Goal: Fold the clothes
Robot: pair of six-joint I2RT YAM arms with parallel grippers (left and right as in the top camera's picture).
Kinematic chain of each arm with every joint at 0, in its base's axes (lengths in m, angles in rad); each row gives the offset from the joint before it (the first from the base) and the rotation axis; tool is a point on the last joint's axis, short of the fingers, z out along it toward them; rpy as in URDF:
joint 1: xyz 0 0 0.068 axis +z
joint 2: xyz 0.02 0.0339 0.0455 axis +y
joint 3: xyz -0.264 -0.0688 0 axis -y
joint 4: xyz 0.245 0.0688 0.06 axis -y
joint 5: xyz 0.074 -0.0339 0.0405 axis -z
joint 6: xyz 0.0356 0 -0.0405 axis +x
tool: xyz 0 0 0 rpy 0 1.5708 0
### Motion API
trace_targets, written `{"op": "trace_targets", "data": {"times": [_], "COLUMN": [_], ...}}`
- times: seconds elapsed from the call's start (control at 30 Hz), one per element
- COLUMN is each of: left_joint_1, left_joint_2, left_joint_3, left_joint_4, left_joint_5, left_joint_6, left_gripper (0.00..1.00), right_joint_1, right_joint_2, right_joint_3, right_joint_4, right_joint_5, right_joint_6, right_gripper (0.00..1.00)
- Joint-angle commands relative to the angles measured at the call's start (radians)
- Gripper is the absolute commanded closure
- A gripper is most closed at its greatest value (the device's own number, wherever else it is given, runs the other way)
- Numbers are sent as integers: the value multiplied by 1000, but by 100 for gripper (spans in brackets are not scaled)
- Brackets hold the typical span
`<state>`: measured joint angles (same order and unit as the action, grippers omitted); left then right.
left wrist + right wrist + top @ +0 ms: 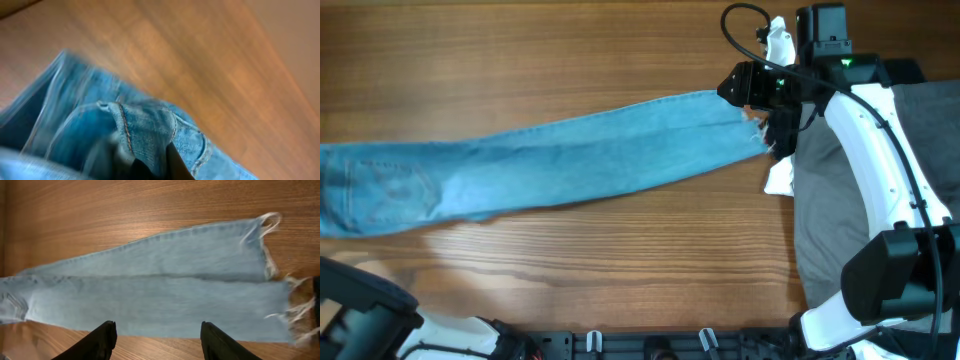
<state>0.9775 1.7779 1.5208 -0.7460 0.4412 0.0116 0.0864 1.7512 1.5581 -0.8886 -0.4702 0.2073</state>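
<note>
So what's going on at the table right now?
The light-blue jeans lie stretched lengthwise across the wooden table, with the frayed hems at the right arm's side. The right gripper hovers over the legs near the hems, open and holding nothing. The left wrist view is blurred. Denim is bunched against the left fingers, but a grip can't be confirmed. Grey trousers lie under the right arm. No fold is visible yet.

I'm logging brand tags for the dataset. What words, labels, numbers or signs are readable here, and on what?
None can be read. The jeans show only plain stitching on the pocket, no tag lettering; the left wrist view is blurred. The grey trousers are unmarked.
</note>
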Motion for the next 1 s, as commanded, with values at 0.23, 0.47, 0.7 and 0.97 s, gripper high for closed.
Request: {"op": "trace_targets", "data": {"times": [0.23,0.47,0.7,0.97], "left_joint_1": [9,9,9,34], "left_joint_2": [-11,-11,-11,-65], "left_joint_3": [4,4,4,6], "left_joint_4": [-69,-113,-123,-115], "left_joint_5": [-185,-185,-185,-185], "left_joint_6": [-50,-50,-50,-51], "left_gripper": [96,96,96,96], "right_joint_1": [2,-15,-54,-54], "right_joint_2": [230,443,442,222], "right_joint_3": [-9,-9,-8,47], "right_joint_4": [164,236,109,109], "right_joint_5": [245,422,366,331], "right_joint_6": [-3,-125,-155,-137], "right_gripper": [61,37,69,96]}}
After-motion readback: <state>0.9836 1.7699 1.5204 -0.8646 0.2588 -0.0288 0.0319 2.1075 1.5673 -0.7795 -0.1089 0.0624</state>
